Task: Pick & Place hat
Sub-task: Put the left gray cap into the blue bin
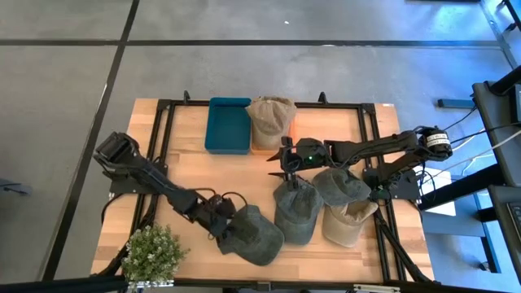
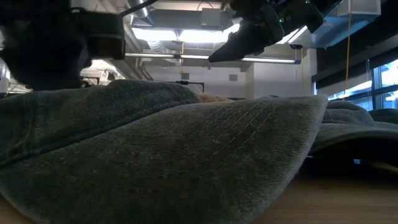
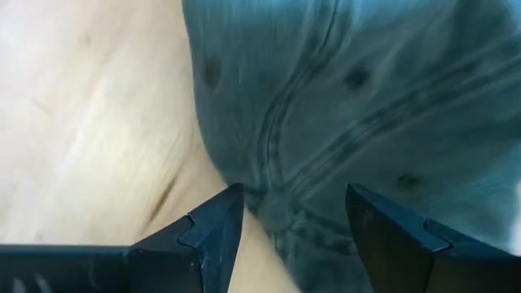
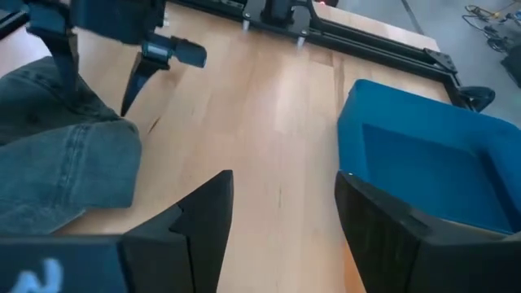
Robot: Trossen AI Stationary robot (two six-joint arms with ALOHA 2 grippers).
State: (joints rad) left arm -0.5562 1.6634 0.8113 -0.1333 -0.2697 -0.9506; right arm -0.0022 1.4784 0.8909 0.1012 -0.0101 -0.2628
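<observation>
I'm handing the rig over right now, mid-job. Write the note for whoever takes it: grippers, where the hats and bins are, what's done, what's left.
Left gripper: down at the edge of the dark denim hat near the table's front, jaws open astride its edge, not closed.
Right gripper: empty, jaws open, above the bare wood at mid-table, between the bins and the hats.
Teal bin: at the back of the table, nothing visible in it.
Tan hat: on the orange bin beside it; looks placed.
Still on the table: second denim hat, grey hat, beige hat.
Left: probably close on the dark denim hat, lift, place.
</observation>
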